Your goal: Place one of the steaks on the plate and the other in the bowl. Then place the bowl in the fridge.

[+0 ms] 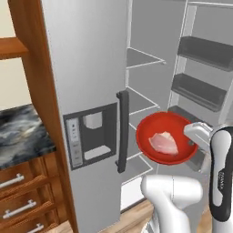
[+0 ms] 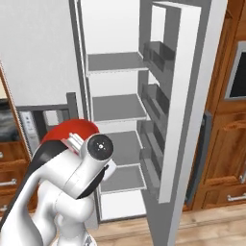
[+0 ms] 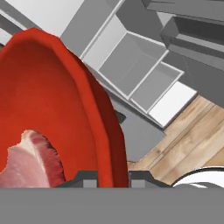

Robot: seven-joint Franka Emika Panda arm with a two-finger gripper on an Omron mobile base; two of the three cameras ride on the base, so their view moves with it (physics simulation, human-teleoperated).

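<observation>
My claw (image 3: 113,179) is closed on the rim of the red bowl (image 1: 154,129), one finger tip on each side of the rim wall, holding the bowl in the air in front of the open compartment of the fridge (image 1: 91,68). A pale pink steak (image 1: 164,143) lies inside the bowl. The left door is shut, its dark handle (image 1: 122,131) just beside the bowl. The right door (image 2: 185,96) stands open, exposing grey shelves (image 2: 117,106). Wooden floor (image 3: 192,140) lies below.
</observation>
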